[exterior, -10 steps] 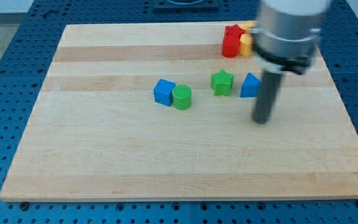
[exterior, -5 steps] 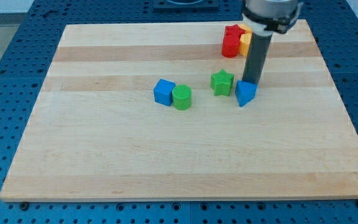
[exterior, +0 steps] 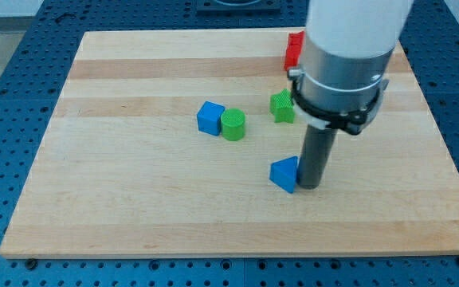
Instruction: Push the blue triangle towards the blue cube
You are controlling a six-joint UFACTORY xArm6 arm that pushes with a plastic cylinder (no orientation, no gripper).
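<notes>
one rod, no jaws | my tip [exterior: 309, 186] touching blue triangle [exterior: 284, 173] | blue cube [exterior: 209, 117] up-left

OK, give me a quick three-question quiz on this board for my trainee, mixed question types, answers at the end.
1. True or false: my tip is touching the blue cube.
2. Which block sits right beside the blue cube? A) green cylinder B) green star C) red block
3. On which side of the blue triangle is my tip, by the view?

Key
1. False: it is against the blue triangle, well away from the cube.
2. A.
3. The view's right, so the triangle lies between my tip and the cube's side of the wooden board.
</notes>
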